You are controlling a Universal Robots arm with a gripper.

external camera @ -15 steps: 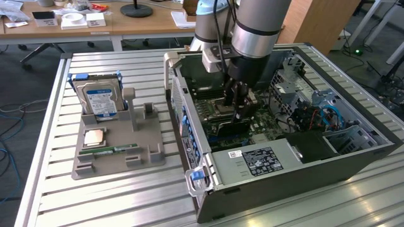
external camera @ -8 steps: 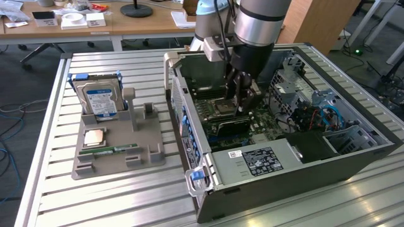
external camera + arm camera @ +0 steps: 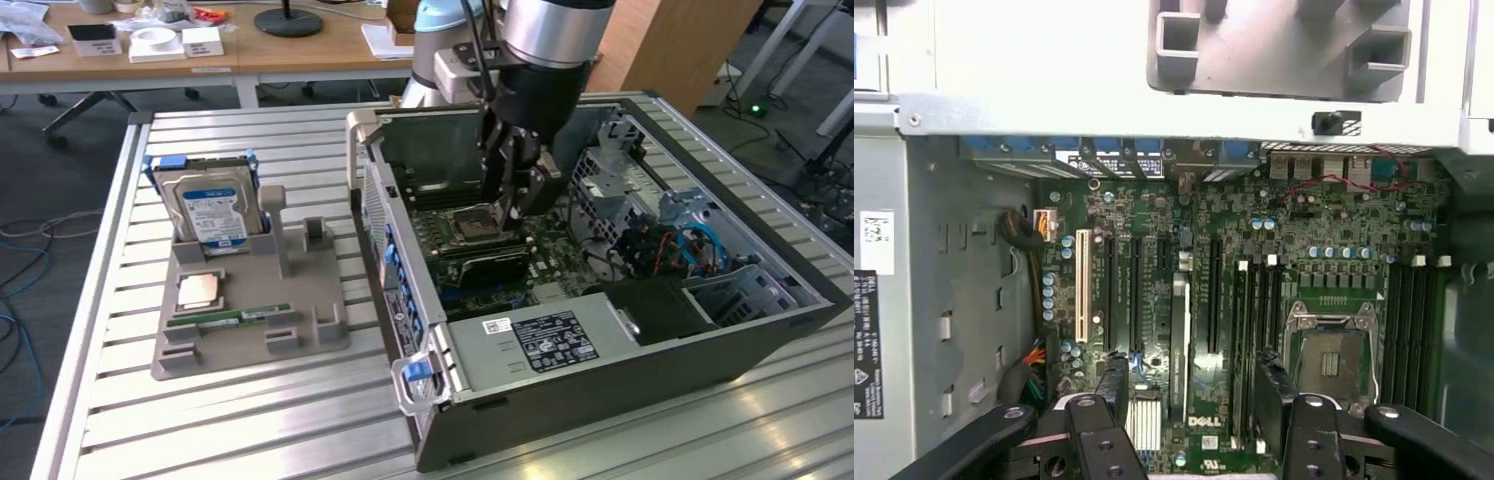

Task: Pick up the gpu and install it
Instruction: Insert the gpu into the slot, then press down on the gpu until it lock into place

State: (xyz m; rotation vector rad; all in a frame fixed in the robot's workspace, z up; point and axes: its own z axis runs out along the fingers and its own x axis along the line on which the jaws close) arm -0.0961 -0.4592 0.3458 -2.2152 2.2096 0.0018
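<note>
Ext. view, nearest: open PC case (image 3: 441, 420) lies on its side on the slatted table (image 3: 267, 420), towards the table's near edge and the exterior view's right. Power supply (image 3: 547, 340) w/ black label sits at the case's near end; blue latch (image 3: 416, 368) on the case's near corner.

Grey parts holder (image 3: 247, 345) rests beside the case, on the exterior view's left, apart from it. On it: memory stick (image 3: 247, 315) lying flat, CPU (image 3: 200, 290) flat just behind it, hard drive (image 3: 214, 212) upright in a slot at the holder's far end.

Inside the case, on the motherboard (image 3: 561, 275): gpu (image 3: 483, 264) shows as a dark flat card just beside the CPU socket (image 3: 470, 220). In the wrist view the gpu (image 3: 1182, 330) is seen edge-on, standing in the row of expansion slots; can't tell if fully seated.

Gripper (image 3: 518, 205) hangs over the board, directly above the card. Wrist view: gripper (image 3: 1192, 372) spread wide, one black finger (image 3: 1112, 385) on each side of the card, gap both sides, nothing clamped.

Far: wooden desks (image 3: 240, 45) w/ small boxes and a lamp base beyond the table's far edge.
</note>
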